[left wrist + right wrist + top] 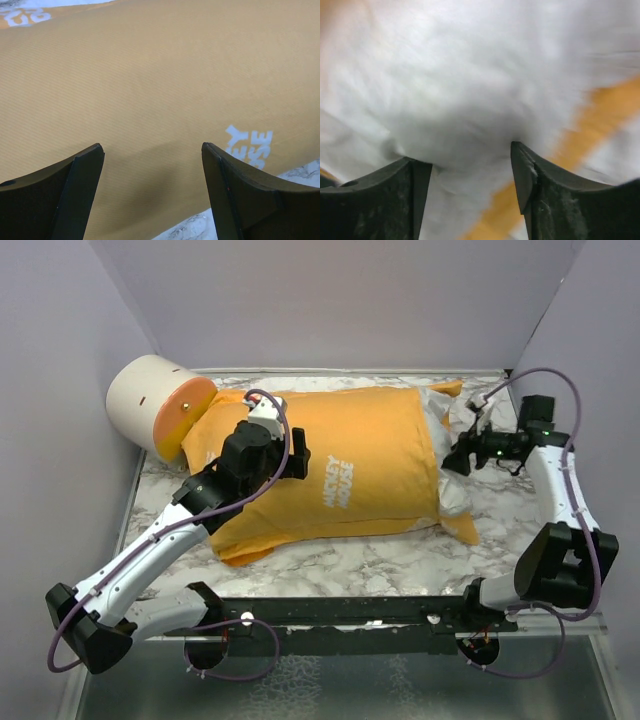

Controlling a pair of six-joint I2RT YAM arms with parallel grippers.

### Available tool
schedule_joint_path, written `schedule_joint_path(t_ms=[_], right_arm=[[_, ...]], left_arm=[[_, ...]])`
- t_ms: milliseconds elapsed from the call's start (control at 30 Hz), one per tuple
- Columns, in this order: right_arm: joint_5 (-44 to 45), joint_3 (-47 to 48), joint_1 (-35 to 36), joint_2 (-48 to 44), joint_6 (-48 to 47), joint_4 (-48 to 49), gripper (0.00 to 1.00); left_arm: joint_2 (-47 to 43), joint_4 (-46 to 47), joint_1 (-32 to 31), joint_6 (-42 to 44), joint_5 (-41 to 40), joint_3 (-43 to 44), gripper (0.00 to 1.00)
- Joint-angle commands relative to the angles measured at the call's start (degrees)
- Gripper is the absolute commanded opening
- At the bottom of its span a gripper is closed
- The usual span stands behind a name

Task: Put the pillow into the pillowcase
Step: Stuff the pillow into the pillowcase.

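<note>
Most of pillow (452,496) sits inside pillowcase (370,440). Left gripper (152,150), jaws apart, over pillowcase; right gripper (470,150) straddles pillow's right end, grip undeterminable.

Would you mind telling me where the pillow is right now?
In the top view, the pillow sits mostly inside the pillowcase at centre; its white end pokes out on the right, beside the right gripper.

The tabletop (400,565) has a white marble pattern with grey veining. Plain pale lilac panels enclose it: back wall (330,300), left wall (50,490), right wall (600,360). A black rail (350,612) spans the near edge. Lighting is even, with soft shadows.
</note>
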Motion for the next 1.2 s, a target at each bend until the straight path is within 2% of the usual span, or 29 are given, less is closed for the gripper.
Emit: schedule_joint_path(t_ms=[0, 67, 133, 167, 233, 333, 433, 500, 600, 667, 733, 833, 900, 1033, 1167], right_arm=[[7.9, 12.4, -8.9, -4.5, -5.0, 0.0, 0.72], [3.5, 19.2, -9.1, -3.7, -8.1, -3.4, 0.84], [-6.5, 25.1, -8.3, -1.4, -11.4, -8.6, 0.95], [-10.4, 28.0, -6.4, 0.0, -12.4, -10.8, 0.98], [-12.3, 31.2, 2.1, 2.2, -12.1, -10.6, 1.0], [-10.7, 28.4, 13.6, 3.4, -10.0, 0.4, 1.0], [-9.8, 26.9, 19.1, 6.3, -10.7, 9.1, 1.0], [-6.1, 31.3, 21.4, 11.2, -9.8, 8.9, 1.0], [5.0, 40.6, 22.8, 20.7, -6.7, 3.5, 0.99], [12.3, 44.7, 22.8, 25.7, -6.9, -1.8, 0.94], [18.0, 41.9, 22.3, 25.9, -7.4, -2.5, 0.85], [22.4, 29.3, 19.8, 19.0, -5.6, 3.6, 0.7], [24.0, 21.9, 16.7, 13.9, -5.3, 6.5, 0.66], [22.9, 12.1, 7.2, 6.5, -7.2, 5.0, 0.57], [22.7, 4.3, 0.0, 0.2, -12.2, 1.5, 0.55]], left_arm=[[-3.0, -4.0, 0.2, -0.7, -2.3, -1.8, 0.82], [-4.0, -4.3, 0.3, -1.2, -1.9, -2.8, 0.82], [-4.5, -4.4, 0.2, -2.1, -1.3, -3.6, 0.82], [-4.5, -4.5, 0.2, -2.6, -1.1, -4.0, 0.82], [-4.0, -5.0, 0.2, -3.8, -0.6, -4.6, 0.81], [-3.8, -6.2, 0.3, -5.4, 0.2, -5.0, 0.79], [-5.1, -7.1, 0.3, -6.7, 0.3, -5.8, 0.74], [-6.5, -7.4, 0.3, -7.3, 0.1, -6.7, 0.72], [-6.9, -7.7, 0.3, -7.7, 0.0, -7.6, 0.71], [-6.1, -7.0, 0.3, -7.7, 0.8, -7.9, 0.71], [-4.3, -4.8, 0.4, -7.0, 2.3, -8.3, 0.71], [1.4, -0.5, 0.5, -4.6, 4.8, -7.3, 0.7], [7.5, 2.1, 0.5, -2.7, 7.2, -4.4, 0.69], [21.7, 4.8, 0.5, 1.0, 12.3, 6.6, 0.68], [34.9, 6.4, 0.2, 3.1, 16.7, 20.5, 0.68]])
